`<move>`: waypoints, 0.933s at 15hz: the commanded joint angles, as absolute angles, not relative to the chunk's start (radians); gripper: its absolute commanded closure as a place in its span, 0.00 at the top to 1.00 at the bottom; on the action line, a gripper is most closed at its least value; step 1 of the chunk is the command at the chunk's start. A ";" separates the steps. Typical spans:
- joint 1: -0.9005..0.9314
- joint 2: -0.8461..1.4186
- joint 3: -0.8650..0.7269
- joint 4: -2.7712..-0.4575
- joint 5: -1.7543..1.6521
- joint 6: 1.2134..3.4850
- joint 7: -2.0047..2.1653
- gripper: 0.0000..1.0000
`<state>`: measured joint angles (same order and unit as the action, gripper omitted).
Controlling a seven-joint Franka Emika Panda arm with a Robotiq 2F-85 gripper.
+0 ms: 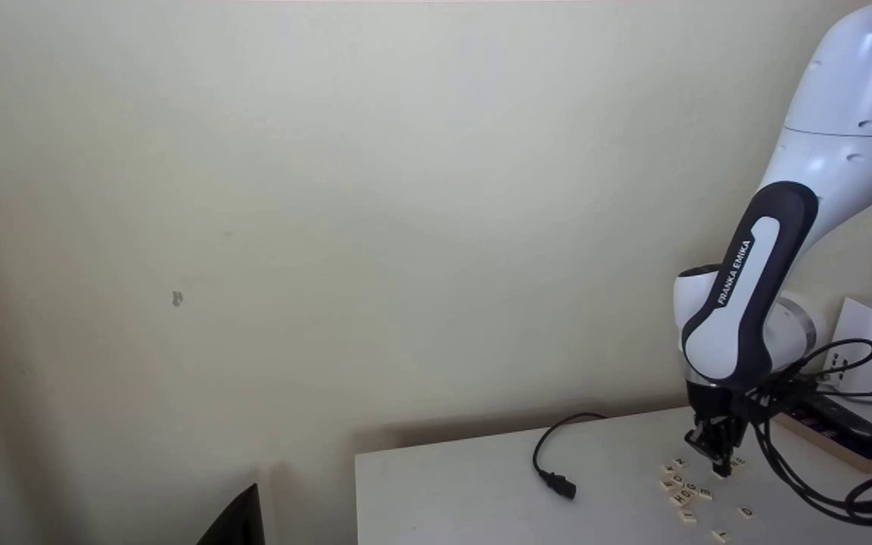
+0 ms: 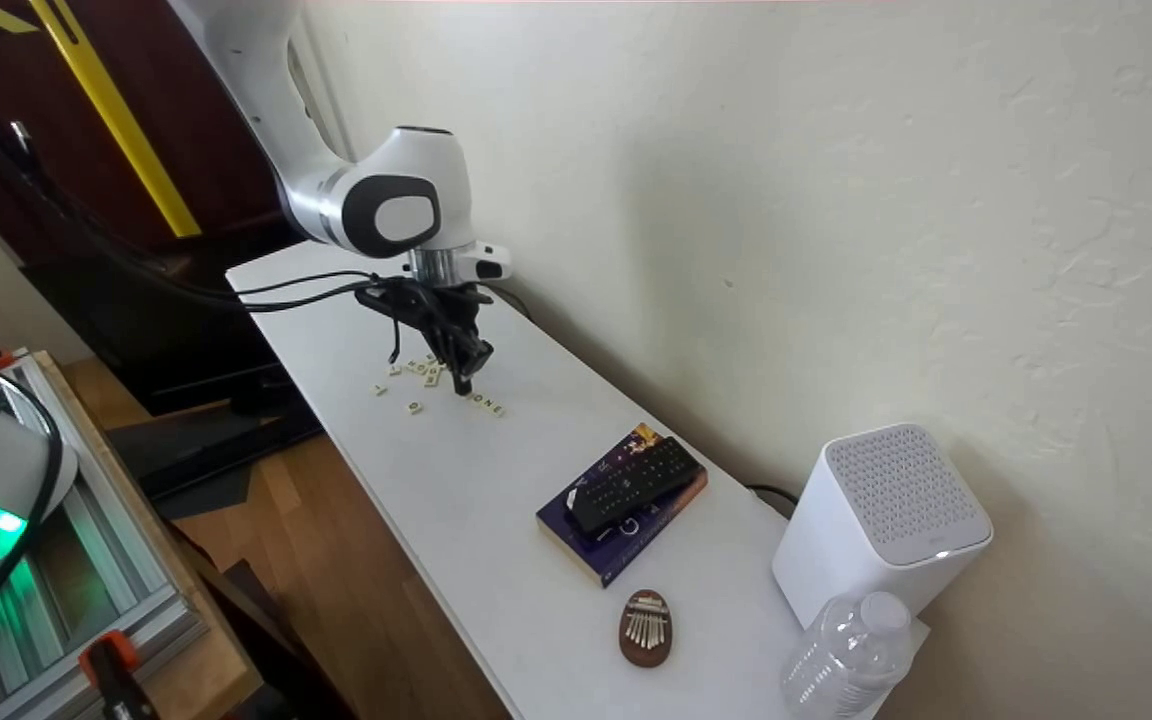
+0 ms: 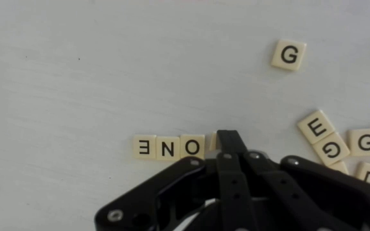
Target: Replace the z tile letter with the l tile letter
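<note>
While a partly hidden tile (image 3: 213,142) lies just beside the O tile (image 3: 192,146), the end effector (image 3: 231,137) stands narrow.

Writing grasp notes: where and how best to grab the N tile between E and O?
From straight above, I'd pinch the N tile on its upper and lower edges as the wrist view shows them. It lies flat, and its other two edges sit tight against the E tile and O tile. The gripper looks shut, so open it first and probably turn it to match.
</note>
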<state>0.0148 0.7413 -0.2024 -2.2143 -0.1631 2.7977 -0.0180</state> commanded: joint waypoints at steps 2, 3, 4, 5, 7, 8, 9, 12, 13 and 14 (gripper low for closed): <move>0.013 0.780 -0.210 -2.193 -0.188 2.829 -0.026 0.00; 0.013 0.781 -0.211 -2.193 -0.190 2.831 -0.030 0.00; 0.013 0.781 -0.212 -2.193 -0.191 2.833 -0.033 0.00; 0.014 0.781 -0.213 -2.193 -0.193 2.834 -0.036 0.00; 0.014 0.782 -0.216 -2.193 -0.197 2.837 -0.041 0.00; 0.015 0.783 -0.217 -2.193 -0.200 2.839 -0.043 0.00; 0.014 0.783 -0.217 -2.194 -0.203 2.841 -0.043 0.00; 0.013 0.783 -0.216 -2.195 -0.206 2.844 -0.046 0.00; 0.010 0.781 -0.214 -2.196 -0.205 2.843 -0.049 0.00; 0.008 0.778 -0.213 -2.198 -0.205 2.842 -0.053 0.00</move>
